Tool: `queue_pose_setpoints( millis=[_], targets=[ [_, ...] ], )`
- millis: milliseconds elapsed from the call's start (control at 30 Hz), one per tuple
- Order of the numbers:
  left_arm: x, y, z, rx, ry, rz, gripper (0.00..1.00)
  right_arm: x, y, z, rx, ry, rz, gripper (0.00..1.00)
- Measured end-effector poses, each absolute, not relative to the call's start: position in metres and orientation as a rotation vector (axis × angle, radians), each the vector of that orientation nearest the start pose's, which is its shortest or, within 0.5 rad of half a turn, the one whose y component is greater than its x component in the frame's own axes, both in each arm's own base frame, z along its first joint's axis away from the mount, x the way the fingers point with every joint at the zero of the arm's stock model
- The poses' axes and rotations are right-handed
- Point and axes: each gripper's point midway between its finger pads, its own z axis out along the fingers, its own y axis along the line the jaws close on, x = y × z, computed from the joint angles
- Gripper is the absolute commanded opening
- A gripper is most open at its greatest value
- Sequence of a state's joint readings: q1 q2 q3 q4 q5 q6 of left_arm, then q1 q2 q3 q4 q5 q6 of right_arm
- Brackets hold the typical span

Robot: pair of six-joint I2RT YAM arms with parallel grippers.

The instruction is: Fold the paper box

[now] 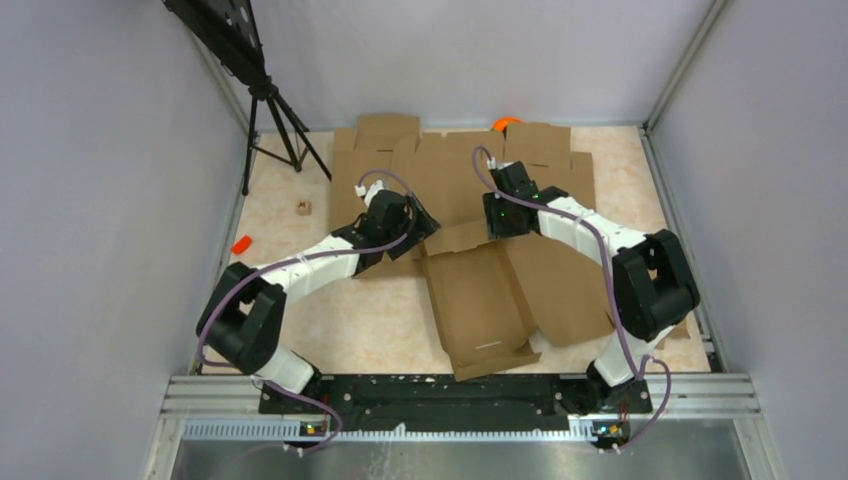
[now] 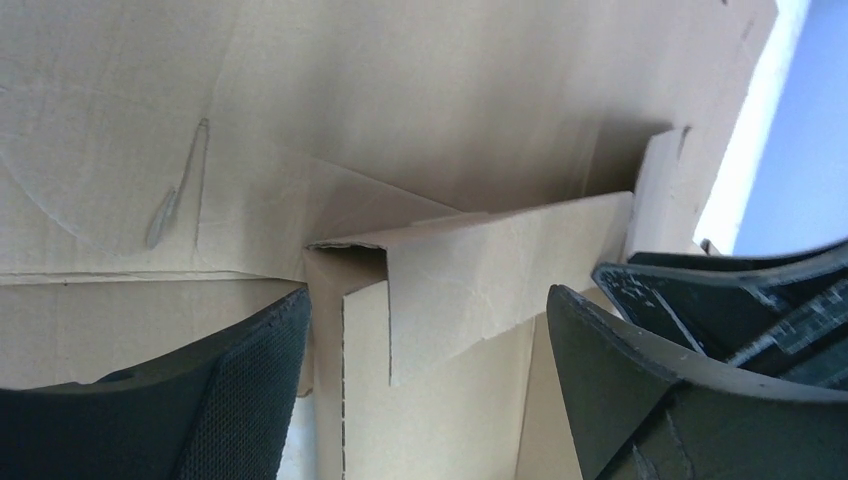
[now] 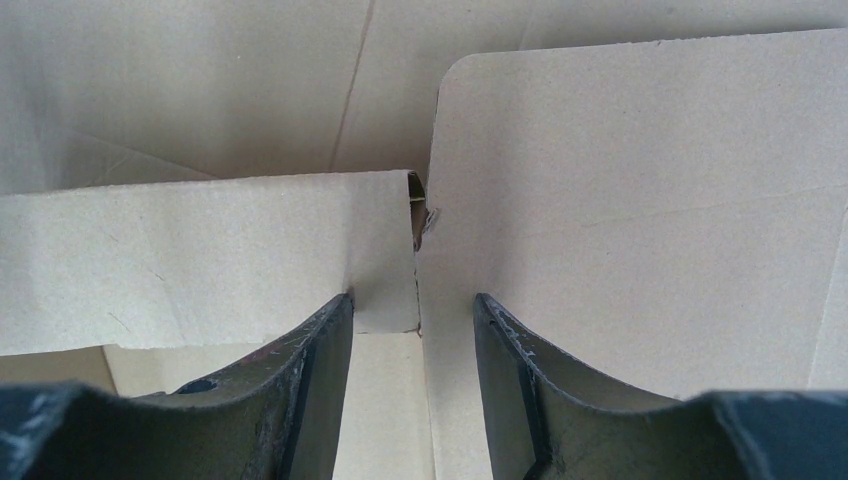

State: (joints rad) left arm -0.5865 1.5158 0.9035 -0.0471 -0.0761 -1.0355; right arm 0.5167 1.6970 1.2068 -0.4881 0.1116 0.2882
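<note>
**Top external view.** We are logging the paper box [image 1: 480, 300], which is lying at centre frame on the pale surface [image 1: 330, 320]. It is running from the middle down toward the lower centre, with narrow walls standing up along its long sides. Wider cardboard blanks [image 1: 440, 160] are lying flat above and to the right of it. The left pincer [image 1: 418, 215] is sitting at the box's upper left corner, and the right pincer [image 1: 495, 222] is sitting at its upper edge, just right of the left one. A tripod [image 1: 270, 110] is standing at upper left. A small brown block [image 1: 304, 208] and a small orange piece [image 1: 241, 243] are lying at the left, well apart from the box.

**Left wrist view.** We are seeing the left pincer [image 2: 428, 300] spread wide, its fingers [image 2: 250, 380] standing clear at either side. A folded corner of the paper box [image 2: 470, 270] is rising between them at centre frame, with flat cardboard filling the upper half.

**Right wrist view.** We are seeing the right pincer [image 3: 412, 300] standing partly apart at lower centre. The end of a strip of the paper box [image 3: 200, 250] is reaching in from the left, above the gap. A rounded panel [image 3: 640, 200] is filling the right. This pincer is not pinching the cardboard.
</note>
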Motion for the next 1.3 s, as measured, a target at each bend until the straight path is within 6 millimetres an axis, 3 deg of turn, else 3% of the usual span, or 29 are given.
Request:
queue_pose_setpoints(
  millis=[267,700,900,967,1100,1300],
  targets=[
    [0.342,-0.252,0.095,-0.615,2.345,-0.693,0.80,0.355,0.195,0.084,-0.252,2.536,0.180,0.47],
    [0.344,-0.258,0.079,-0.595,2.388,-0.645,0.48,0.355,0.196,0.083,-0.256,2.538,0.182,0.47],
    [0.348,-0.260,0.082,-0.557,2.380,-0.627,0.32,0.355,0.197,0.083,-0.264,2.537,0.179,0.47],
    [0.348,-0.260,0.082,-0.552,2.379,-0.621,0.35,0.355,0.197,0.083,-0.266,2.536,0.178,0.47],
    [0.349,-0.260,0.083,-0.539,2.376,-0.617,0.59,0.355,0.196,0.083,-0.268,2.535,0.173,0.47],
    [0.342,-0.263,0.083,-0.440,2.399,-0.591,0.73,0.355,0.197,0.083,-0.269,2.535,0.174,0.47]
  ],
)
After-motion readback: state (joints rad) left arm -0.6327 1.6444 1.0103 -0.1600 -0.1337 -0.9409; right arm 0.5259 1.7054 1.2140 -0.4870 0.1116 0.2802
